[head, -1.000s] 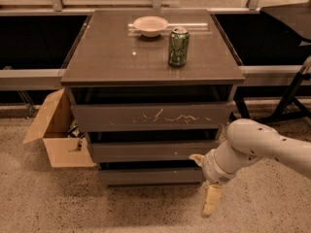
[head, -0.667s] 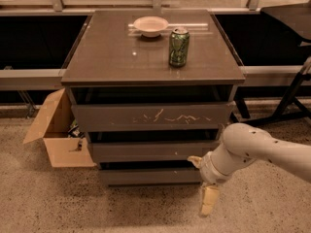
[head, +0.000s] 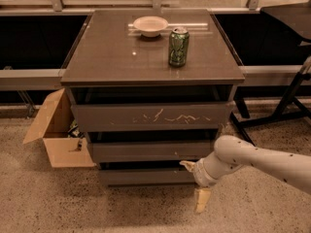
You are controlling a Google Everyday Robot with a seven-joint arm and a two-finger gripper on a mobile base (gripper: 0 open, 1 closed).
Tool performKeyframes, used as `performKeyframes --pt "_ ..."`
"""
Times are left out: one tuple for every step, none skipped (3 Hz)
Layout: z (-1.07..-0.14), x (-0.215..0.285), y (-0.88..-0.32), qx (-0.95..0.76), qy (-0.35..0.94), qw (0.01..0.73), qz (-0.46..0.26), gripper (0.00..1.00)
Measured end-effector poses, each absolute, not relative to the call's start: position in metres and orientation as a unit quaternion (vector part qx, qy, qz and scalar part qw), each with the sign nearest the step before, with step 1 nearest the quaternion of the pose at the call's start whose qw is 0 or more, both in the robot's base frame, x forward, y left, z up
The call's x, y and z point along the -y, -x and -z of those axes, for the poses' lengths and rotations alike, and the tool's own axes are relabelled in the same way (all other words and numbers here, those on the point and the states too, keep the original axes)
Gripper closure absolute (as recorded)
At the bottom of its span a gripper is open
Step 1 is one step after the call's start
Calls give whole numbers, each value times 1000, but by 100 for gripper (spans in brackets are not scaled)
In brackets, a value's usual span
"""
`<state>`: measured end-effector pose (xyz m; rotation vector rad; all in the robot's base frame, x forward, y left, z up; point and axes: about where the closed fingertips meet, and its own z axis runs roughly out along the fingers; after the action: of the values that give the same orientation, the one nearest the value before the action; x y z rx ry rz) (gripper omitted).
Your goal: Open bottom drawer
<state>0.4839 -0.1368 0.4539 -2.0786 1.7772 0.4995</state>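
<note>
The bottom drawer (head: 141,176) is the lowest and narrowest of three dark grey-brown fronts in the cabinet, and only its plain flat front shows. My gripper (head: 195,183) is on a white arm coming in from the right, at the drawer's right end. Its upper finger (head: 186,165) is moving in front of the top edge of the drawer front. Its lower finger (head: 201,200) hangs down toward the floor, apart from the other, so the gripper is open and holds nothing.
The cabinet top (head: 112,57) carries a white bowl (head: 150,25) and a green can (head: 178,46). An open cardboard box (head: 58,132) stands on the floor to the left. Black frame legs (head: 286,101) stand to the right. Speckled floor lies in front.
The arm and gripper have shifted slightly left, closer to the bottom drawer's right end. The drawers have not visibly moved.
</note>
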Motion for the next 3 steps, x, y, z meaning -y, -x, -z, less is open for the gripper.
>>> performKeyframes --pt "-401 136 -499 -619 731 195 -212 0" --pt "-361 135 -509 -618 719 205 -241 0" --pt "-318 134 -534 -641 693 199 -264 0"
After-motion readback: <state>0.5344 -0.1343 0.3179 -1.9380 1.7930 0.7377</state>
